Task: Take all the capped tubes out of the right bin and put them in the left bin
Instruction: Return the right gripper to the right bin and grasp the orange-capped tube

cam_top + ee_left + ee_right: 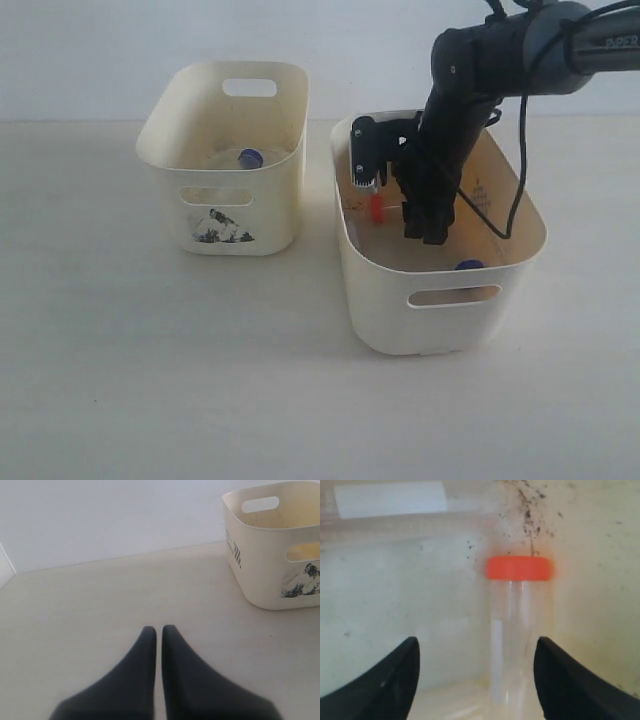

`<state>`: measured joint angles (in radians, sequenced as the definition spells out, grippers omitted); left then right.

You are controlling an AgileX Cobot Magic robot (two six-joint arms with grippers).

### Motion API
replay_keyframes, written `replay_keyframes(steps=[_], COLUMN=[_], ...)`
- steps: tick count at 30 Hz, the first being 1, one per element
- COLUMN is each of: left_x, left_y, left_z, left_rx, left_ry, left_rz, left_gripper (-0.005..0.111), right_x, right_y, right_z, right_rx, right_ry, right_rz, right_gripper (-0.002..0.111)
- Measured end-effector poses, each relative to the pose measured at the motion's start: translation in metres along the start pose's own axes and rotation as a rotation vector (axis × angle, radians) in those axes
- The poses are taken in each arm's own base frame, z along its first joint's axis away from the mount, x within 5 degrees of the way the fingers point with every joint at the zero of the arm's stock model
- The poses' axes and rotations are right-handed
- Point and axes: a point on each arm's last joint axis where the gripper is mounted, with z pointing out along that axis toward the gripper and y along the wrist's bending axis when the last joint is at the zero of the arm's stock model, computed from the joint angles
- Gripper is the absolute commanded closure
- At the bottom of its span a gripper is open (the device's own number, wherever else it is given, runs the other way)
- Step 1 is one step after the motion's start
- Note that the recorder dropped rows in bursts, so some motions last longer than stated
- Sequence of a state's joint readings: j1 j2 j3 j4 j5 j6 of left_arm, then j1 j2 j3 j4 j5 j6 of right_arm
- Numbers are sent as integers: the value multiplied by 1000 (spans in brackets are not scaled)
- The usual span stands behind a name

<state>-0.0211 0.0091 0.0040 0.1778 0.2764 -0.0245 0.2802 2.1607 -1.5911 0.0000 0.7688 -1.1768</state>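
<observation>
The left gripper (158, 631) hangs over the counter toward its left edge, fingers pressed together on nothing. It looks parked out of the way, with the left bin (160, 115) in sight ahead of it. That bin sits near the far edge, left of centre, and holds one blue-capped tube (250, 157), so delivery has evidently begun. Right of centre, the right gripper (425, 232) reaches down inside the right bin (380, 325), its jaws spread wide to take in an orange-capped tube (520, 630). That tube lies flat on the bin's floor and is not yet pinched. A second blue-capped tube (468, 265) lies by this bin's near wall, awaiting its turn.
</observation>
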Motion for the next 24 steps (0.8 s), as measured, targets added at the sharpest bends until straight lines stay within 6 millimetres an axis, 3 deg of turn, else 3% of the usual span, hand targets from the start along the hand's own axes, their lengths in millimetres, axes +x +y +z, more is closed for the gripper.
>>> replay_keyframes(steps=[3, 9, 14, 19, 24], left_x=[0, 0, 0, 0, 0], left_y=[0, 0, 0, 0, 0], left_z=[0, 0, 0, 0, 0], left_rx=[0, 0, 0, 0, 0], left_ry=[0, 0, 0, 0, 0], left_rz=[0, 0, 0, 0, 0], left_gripper=[102, 102, 102, 102, 102], right_x=[0, 2, 2, 2, 2], right_y=[0, 3, 3, 3, 3], right_z=[5, 23, 24, 25, 23], right_rx=[1, -16, -10, -10, -10], right_ry=[3, 11, 14, 16, 18], right_rz=[-4, -5, -11, -11, 43], right_gripper=[47, 71, 80, 108, 108])
